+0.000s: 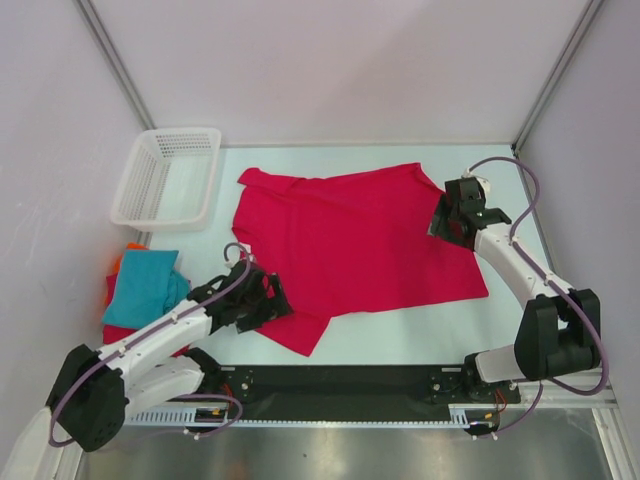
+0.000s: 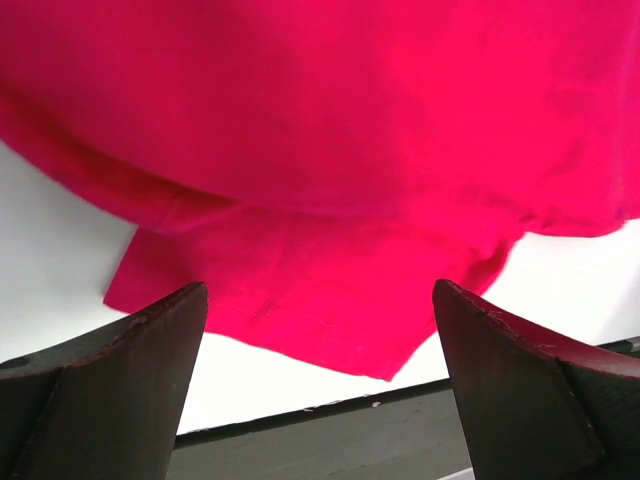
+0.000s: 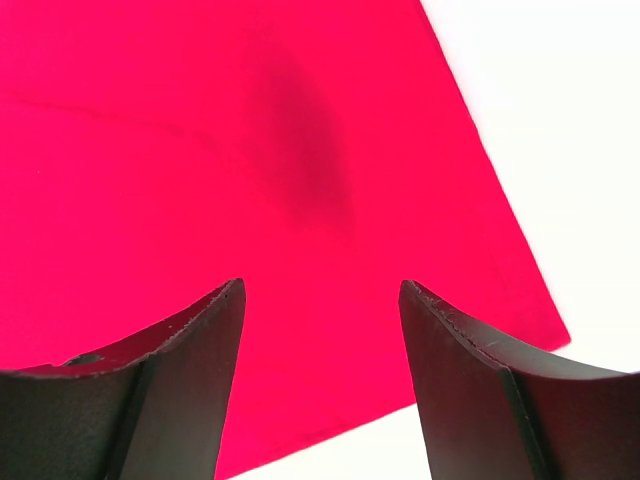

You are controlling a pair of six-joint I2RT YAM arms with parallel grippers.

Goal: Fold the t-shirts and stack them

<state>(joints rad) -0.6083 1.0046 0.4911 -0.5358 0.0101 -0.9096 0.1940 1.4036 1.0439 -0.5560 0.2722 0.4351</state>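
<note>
while the big shirt (image 1: pixel 360 240) lies spread over the middle of the table (image 1: pixel 420 330), rumpled along its near left edge, both arms are at it. left gripper (image 1: pixel 262 297) sits at the near left corner, jaws wide apart, nothing between them; its wrist view shows a flap of crimson cloth just ahead on the white table. right gripper (image 1: pixel 450 215) is near the middle of the right edge, jaws spread too, over the cloth with the shirt's edge running off to its right. whether it touches the fabric, can't tell. off to the left sits a folded pile: teal shirt (image 1: pixel 145 285) on top, orange shirt (image 1: pixel 118 262) peeking out behind, red shirt (image 1: pixel 118 333) underneath. basket (image 1: pixel 165 180) stands just beyond the pile, far left.
</note>
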